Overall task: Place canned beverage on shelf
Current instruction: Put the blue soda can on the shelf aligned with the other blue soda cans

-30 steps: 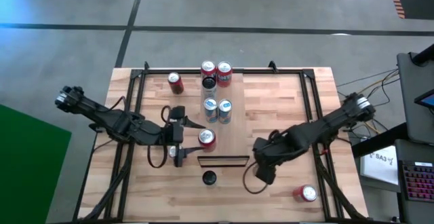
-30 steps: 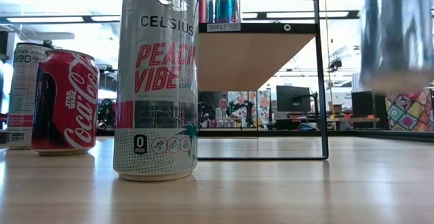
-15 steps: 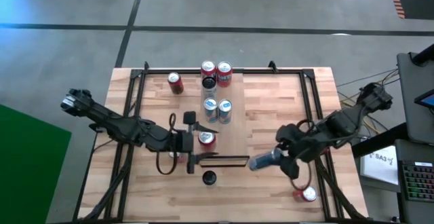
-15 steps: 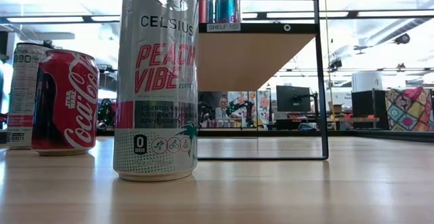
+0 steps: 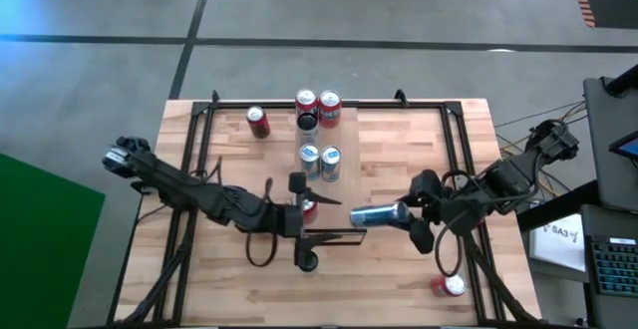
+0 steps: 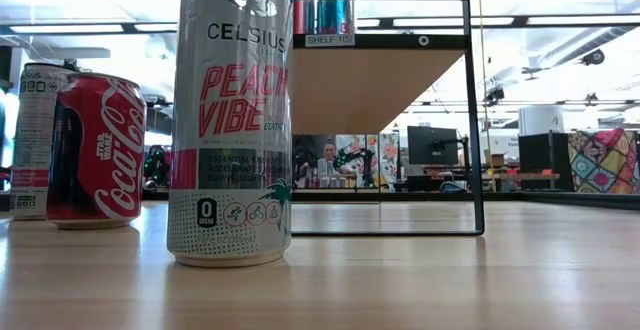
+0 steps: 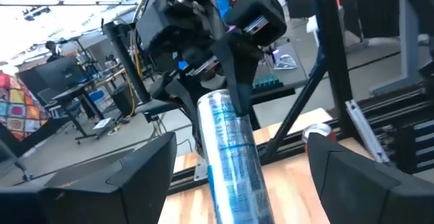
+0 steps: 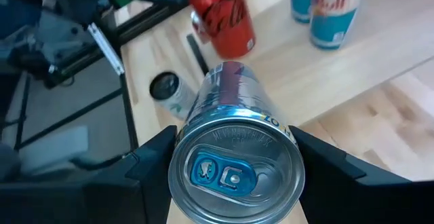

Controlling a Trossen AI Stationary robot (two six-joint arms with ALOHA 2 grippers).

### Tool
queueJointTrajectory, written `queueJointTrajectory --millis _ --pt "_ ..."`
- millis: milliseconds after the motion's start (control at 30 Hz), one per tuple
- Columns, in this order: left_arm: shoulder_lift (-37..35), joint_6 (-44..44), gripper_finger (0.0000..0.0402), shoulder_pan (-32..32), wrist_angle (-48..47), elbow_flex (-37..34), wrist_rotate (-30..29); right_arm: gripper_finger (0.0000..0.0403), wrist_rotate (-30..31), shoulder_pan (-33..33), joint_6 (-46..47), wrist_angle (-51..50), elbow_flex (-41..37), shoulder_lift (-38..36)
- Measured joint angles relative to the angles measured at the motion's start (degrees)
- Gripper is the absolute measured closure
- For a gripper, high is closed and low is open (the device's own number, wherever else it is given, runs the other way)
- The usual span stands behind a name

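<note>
Right gripper [image 5: 407,219] is clamped on a silver-blue can [image 5: 376,213] held sideways by the shelf [image 5: 329,235]; left gripper [image 5: 302,221] fingers are spread apart nearby.

Seen from above, on the worktop [image 5: 399,150]: shelf [image 5: 327,169] running from centre toward 12 o'clock, cans on it. Lone can [image 5: 258,122] at 11. Another can [image 5: 451,285] at 5. Left hand [image 5: 299,231] at centre; right hand [image 5: 404,216] just right, carrying a sideways can [image 5: 374,214].
</note>
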Motion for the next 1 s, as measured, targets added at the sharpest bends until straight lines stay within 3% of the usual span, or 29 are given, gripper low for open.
queueJointTrajectory --millis 433,733,1000 --pt "9.05 -2.05 0.0095 4.03 -0.78 6.67 -0.43 0.0176 4.53 0.0 -4.25 2.61 2.57 1.15" --pt "14.97 -1.91 0.0095 4.84 -9.14 14.43 -1.05 0.0176 5.35 0.0 -5.5 3.25 3.13 1.21" --pt "16.25 -2.31 0.0103 5.5 -10.12 15.14 -3.23 0.0176 5.37 0.0 -5.56 4.27 3.13 2.08"
